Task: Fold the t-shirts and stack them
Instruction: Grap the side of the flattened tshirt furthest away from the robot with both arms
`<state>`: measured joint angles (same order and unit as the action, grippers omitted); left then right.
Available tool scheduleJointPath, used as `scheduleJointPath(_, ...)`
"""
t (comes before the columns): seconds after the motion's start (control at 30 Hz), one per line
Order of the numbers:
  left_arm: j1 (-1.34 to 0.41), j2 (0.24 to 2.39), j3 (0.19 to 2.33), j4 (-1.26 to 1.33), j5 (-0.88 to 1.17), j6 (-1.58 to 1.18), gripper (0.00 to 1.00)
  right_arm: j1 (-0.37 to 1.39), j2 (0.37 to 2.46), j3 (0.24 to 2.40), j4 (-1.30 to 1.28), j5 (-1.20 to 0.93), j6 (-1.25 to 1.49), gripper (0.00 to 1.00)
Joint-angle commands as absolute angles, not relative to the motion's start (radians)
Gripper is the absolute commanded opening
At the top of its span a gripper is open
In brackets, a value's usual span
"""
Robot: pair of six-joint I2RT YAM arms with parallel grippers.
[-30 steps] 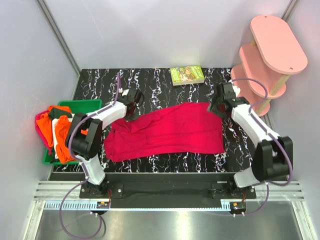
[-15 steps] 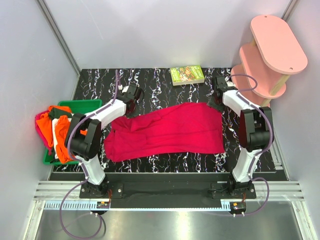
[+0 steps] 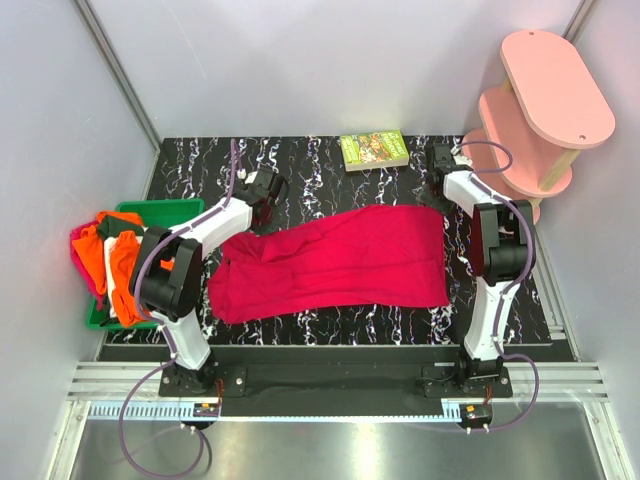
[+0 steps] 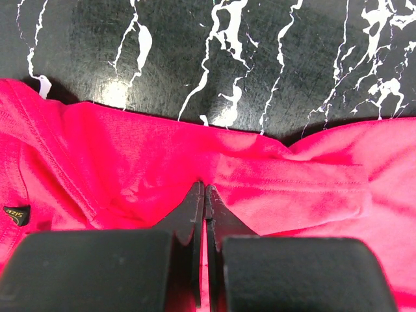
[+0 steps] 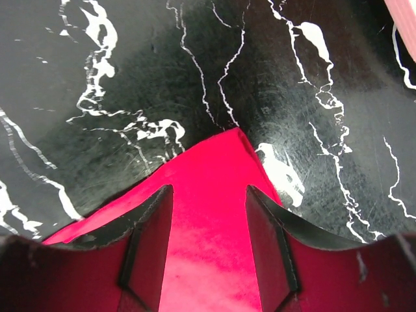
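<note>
You are early in the job. One crimson-red cloth t-shirt [image 3: 330, 262] lies spread across the middle of the black, white-veined bench [image 3: 300, 160]. It is rumpled along its left side and no clean fold shows in it yet. No stack has been started anywhere on the bench.

The orange, white and magenta-pink t-shirts [image 3: 122, 265] sit heaped in the green plastic bin [image 3: 160, 206] off the bench's left edge, so they all remain to be folded.

Your left tool [image 4: 205, 188] is closed tight at the far left edge of the red shirt, near the collar. The cloth puckers toward its tips, so it seems to have a pinch of the fabric.

Your right tool [image 5: 208, 192] stands with its fingers apart, straddling the shirt's far right corner. That corner lies flat between them, not gripped.

By my reading, you are setting up the first fold, and everything after it is left to do.
</note>
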<state>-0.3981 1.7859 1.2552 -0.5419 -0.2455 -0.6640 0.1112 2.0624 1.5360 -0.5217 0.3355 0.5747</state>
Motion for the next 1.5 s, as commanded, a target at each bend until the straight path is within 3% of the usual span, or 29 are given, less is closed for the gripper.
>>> scheduleJointPath(0.0, -0.399, 1.775, 1.282, -0.531, -0.242, -0.670, 0.00, 0.103, 2.082, 1.575, -0.517, 0.379, 0.568, 0.57)
scheduleJointPath(0.73, -0.400, 1.796, 1.285, -0.535, -0.244, -0.678, 0.00, 0.052, 2.175, 1.601, -0.540, 0.344, 0.561, 0.57)
scheduleJointPath(0.83, -0.400, 1.798, 1.287, -0.535, -0.245, -0.680, 0.00, 0.051, 2.180, 1.606, -0.551, 0.334, 0.561, 0.52)
scheduleJointPath(0.97, -0.399, 1.798, 1.287, -0.535, -0.245, -0.681, 0.00, 0.049, 2.184, 1.612, -0.574, 0.327, 0.566, 0.29)
scheduleJointPath(1.0, -0.399, 1.798, 1.287, -0.534, -0.247, -0.681, 0.00, 0.049, 2.186, 1.611, -0.577, 0.328, 0.568, 0.17)
scheduleJointPath(1.1, -0.400, 1.798, 1.289, -0.535, -0.250, -0.680, 0.00, 0.049, 2.174, 1.602, -0.583, 0.330, 0.578, 0.00)
scheduleJointPath(1.47, -0.371, 1.790, 1.442, -0.569, -0.310, -0.621, 0.00, 0.049, 2.054, 1.663, -0.583, 0.310, 0.558, 0.00)
